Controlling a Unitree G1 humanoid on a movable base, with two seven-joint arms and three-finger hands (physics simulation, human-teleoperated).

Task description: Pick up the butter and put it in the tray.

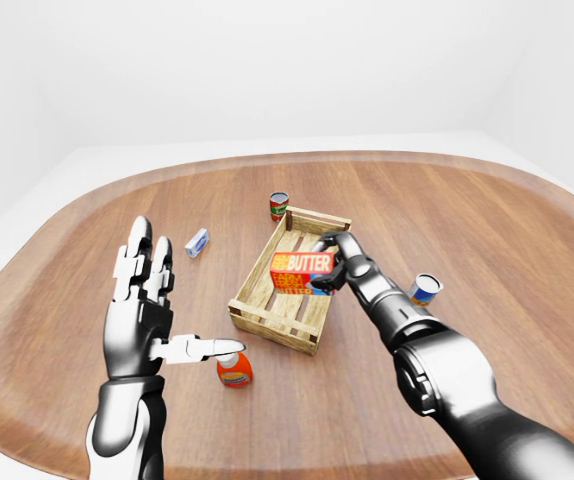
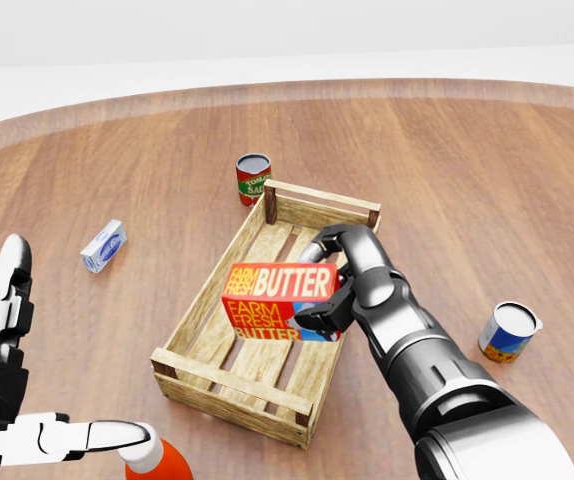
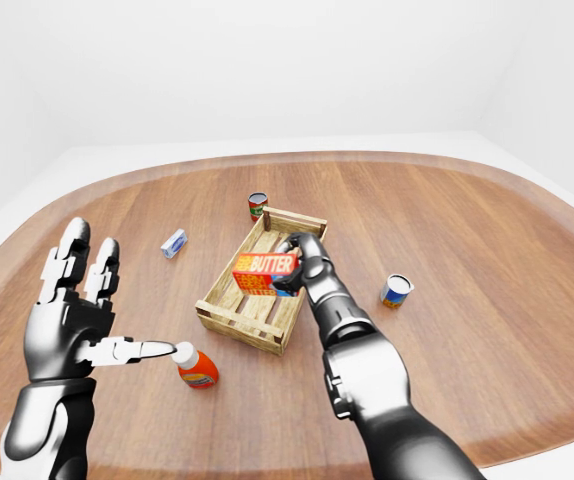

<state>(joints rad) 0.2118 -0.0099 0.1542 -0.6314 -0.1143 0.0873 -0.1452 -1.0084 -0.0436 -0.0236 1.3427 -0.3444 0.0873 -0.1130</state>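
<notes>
The butter [image 2: 279, 300] is a rectangular box, orange on its upper face and red on the side below, with "FARM FRESH BUTTER" printed in white on both and a little blue at its lower right corner. There is one of it, and it sits in my right hand [image 2: 339, 290], just above the slats near the middle of the tray [image 2: 229, 385], slightly tilted; I cannot tell whether its underside touches the wood. Going from left to right in the head view: my left hand [image 1: 139, 310] is raised at the left edge, palm flat, fingers spread and released, thumb pointing right, holding nothing. Just under that thumb tip stands one orange bottle [image 1: 234, 371] with a white cap, close to the thumb, though I cannot tell if they touch. Further up lies one small white and blue carton [image 2: 103, 245] on its side. Next is one red and green can [image 2: 252, 179], standing upright beside the tray's top corner. Then the single tray, a shallow wooden crate of pale slats, with only the butter over it. My right fingers are clenched around the butter's right end. At the far right, one blue and yellow can [image 2: 509, 332] stands upright, well apart from the tray. Everything rests on one wide wooden table [image 2: 487, 170].
</notes>
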